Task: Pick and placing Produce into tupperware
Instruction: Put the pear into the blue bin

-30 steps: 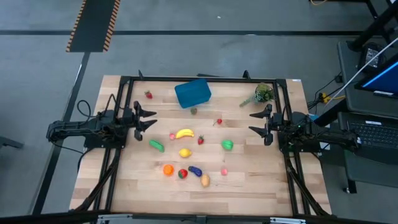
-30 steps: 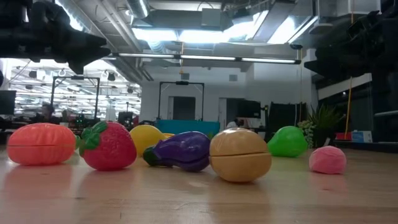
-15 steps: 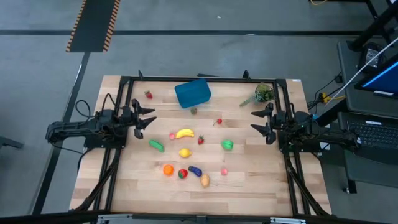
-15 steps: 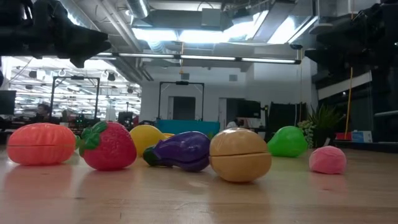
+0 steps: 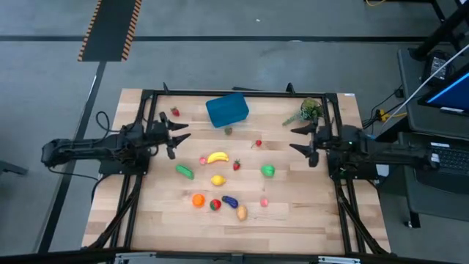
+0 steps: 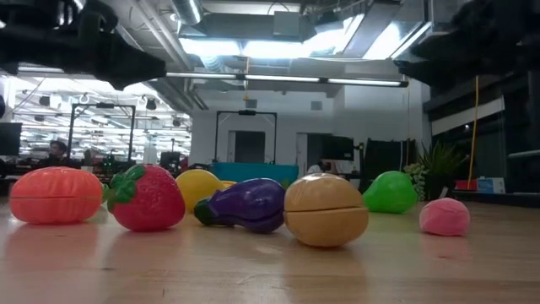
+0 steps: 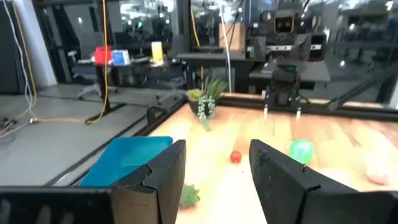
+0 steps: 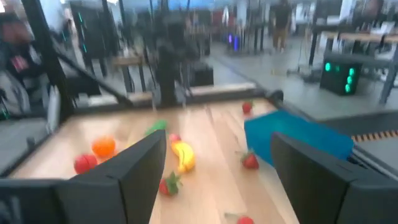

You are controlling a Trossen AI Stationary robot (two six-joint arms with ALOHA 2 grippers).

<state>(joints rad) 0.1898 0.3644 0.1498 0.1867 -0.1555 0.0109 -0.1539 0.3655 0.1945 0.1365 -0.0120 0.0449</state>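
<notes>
The produce lies scattered on the table's middle: banana, cucumber, lemon, orange, strawberry, eggplant, potato, green pepper. The blue tupperware rests flat near the far edge. My left gripper hangs open above the table's left part, left of the banana. My right gripper hangs open at the right, right of the pepper. The left wrist view shows the tupperware past my open fingers.
A leafy sprig lies at the far right corner. Small strawberries and a pink piece dot the wood. A green leaf bit sits just before the tupperware. A black frame rims the table.
My left gripper has moved toward the table's right and slightly toward the far edge, staying open. My right gripper has crept toward the table's left and far edge, still open. The produce and the tupperware have stayed where they were.
</notes>
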